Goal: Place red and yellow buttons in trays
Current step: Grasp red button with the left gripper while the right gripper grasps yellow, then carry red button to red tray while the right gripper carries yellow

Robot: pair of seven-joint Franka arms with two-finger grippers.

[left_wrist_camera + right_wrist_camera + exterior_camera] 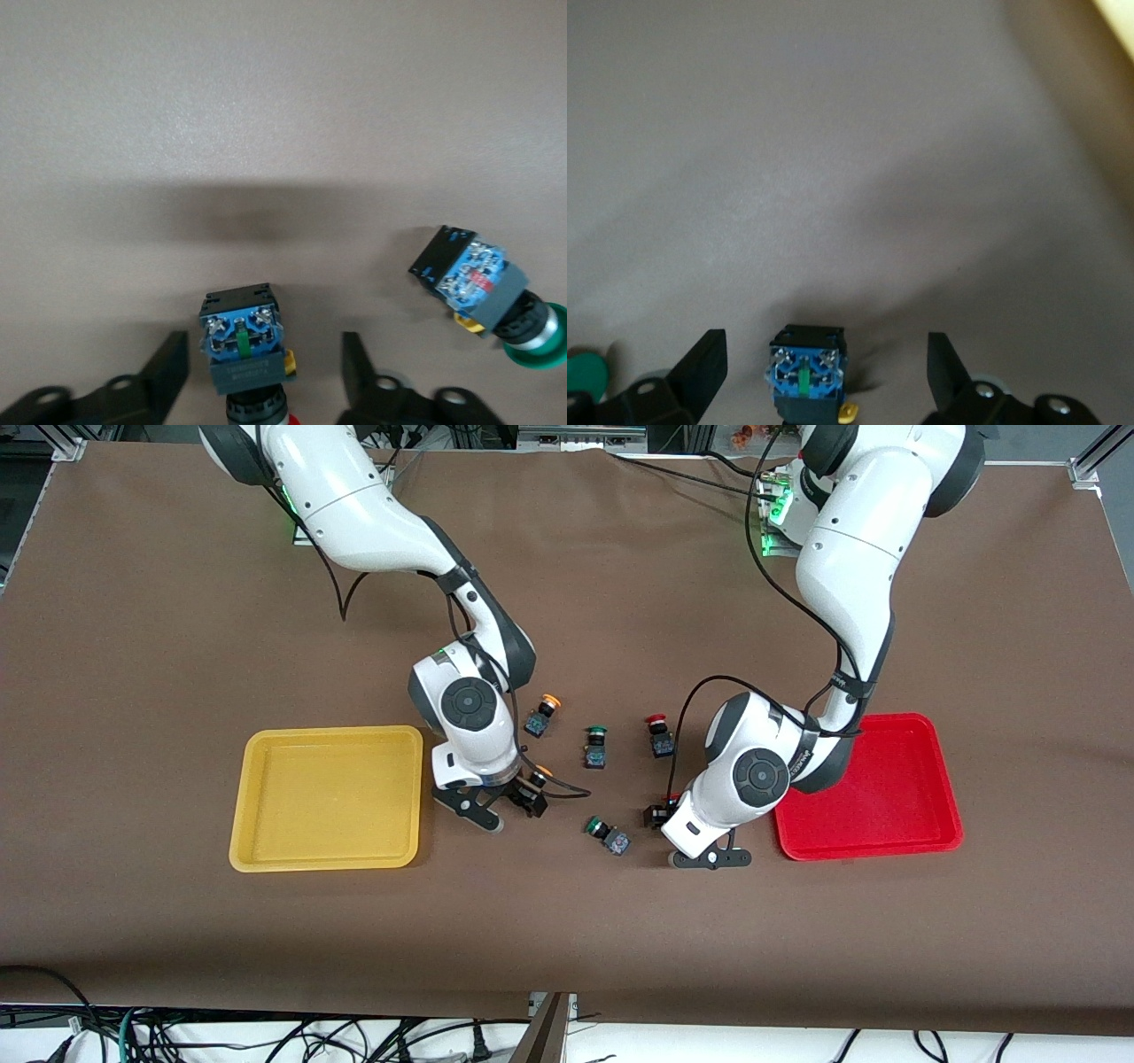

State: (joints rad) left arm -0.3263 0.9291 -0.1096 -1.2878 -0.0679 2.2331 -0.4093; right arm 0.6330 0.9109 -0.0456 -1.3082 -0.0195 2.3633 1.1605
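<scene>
Here, both grippers are low over the brown table [567, 930], each spread wide around a small button and touching nothing.

The right gripper [824, 376] straddles a button whose dark body and blue terminal end [807, 372] show between its fingers [704, 367] with a clear gap on each side. In the front view this is the orange-yellow button [537, 784], mostly hidden under the right gripper [496, 806], just beside the yellow tray [244, 819]. That tray is empty.

The left gripper [261, 376] straddles the other button in the same way: a dark block with a blue terminal face [241, 341] and a sliver of red cap. Its fingers [168, 372] stand apart from the body. In the front view the red button [660, 813] peeks out beside the left gripper [709, 857], near the empty red tray [948, 815].

The step in hand looks like the first grasp on each side, with nothing yet in either tray. The next move likely calls for closing squarely on each blocky body, then lifting and carrying it over the tray rim.

Three buttons lie in a row farther from the front camera: a second orange-yellow button [540, 717], a green button [595, 746] and a second red button [660, 737]. Another green button [608, 834] lies between the two grippers; it also appears in the left wrist view [496, 292].
</scene>
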